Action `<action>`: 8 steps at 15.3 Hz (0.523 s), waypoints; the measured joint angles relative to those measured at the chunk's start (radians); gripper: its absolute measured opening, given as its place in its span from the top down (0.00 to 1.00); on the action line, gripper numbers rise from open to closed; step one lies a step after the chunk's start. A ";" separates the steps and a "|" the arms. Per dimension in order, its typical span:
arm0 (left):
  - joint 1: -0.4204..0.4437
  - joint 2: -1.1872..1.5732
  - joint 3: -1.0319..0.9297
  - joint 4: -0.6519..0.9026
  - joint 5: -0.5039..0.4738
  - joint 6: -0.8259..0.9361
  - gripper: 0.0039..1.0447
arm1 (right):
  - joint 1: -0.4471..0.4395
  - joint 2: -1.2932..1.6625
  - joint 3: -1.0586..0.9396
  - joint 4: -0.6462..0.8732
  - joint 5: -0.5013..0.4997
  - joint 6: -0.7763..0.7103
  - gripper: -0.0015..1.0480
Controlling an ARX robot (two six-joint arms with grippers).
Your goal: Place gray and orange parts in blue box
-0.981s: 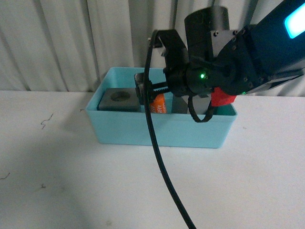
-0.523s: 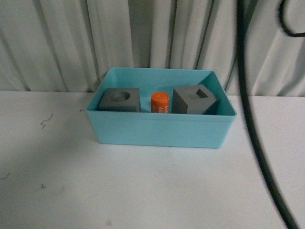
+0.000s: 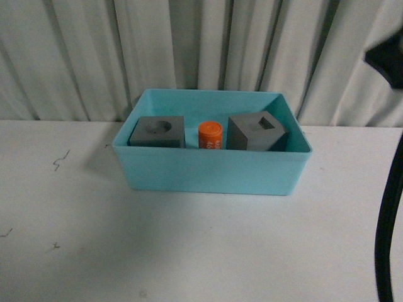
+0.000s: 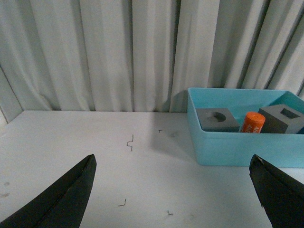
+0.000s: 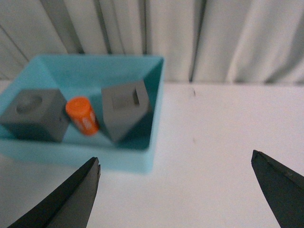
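The blue box (image 3: 208, 171) stands on the white table near the curtain. Inside it, from left to right, sit a gray cube with a round hole (image 3: 158, 131), an orange cylinder (image 3: 210, 135) and a gray cube with a square hole (image 3: 257, 132), tilted on an edge. The left wrist view shows the box (image 4: 228, 149) off to one side of my open left gripper (image 4: 173, 164), which holds nothing. My right gripper (image 5: 175, 164) is open and empty over bare table beside the box (image 5: 118, 159). Neither gripper appears in the front view.
A black cable (image 3: 387, 226) hangs down the right edge of the front view, with a dark arm part (image 3: 385, 58) above it. Pleated white curtain (image 3: 189, 44) closes the back of the table. Small dark specks (image 3: 61, 157) lie on the table left of the box.
My right arm, which hung over the box a second ago, has pulled up and out to the right. The square-hole cube now rests in the box, and the cable has swung right.
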 joint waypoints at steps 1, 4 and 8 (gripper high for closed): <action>0.000 0.000 0.000 0.000 0.000 0.000 0.06 | 0.006 -0.116 -0.113 -0.073 0.028 0.045 0.06; 0.000 0.000 0.000 0.000 0.000 0.000 0.06 | 0.071 -0.248 -0.329 0.024 0.111 0.138 0.11; 0.001 0.000 0.000 -0.001 0.000 0.000 0.06 | -0.009 -0.413 -0.552 0.469 0.161 -0.009 0.65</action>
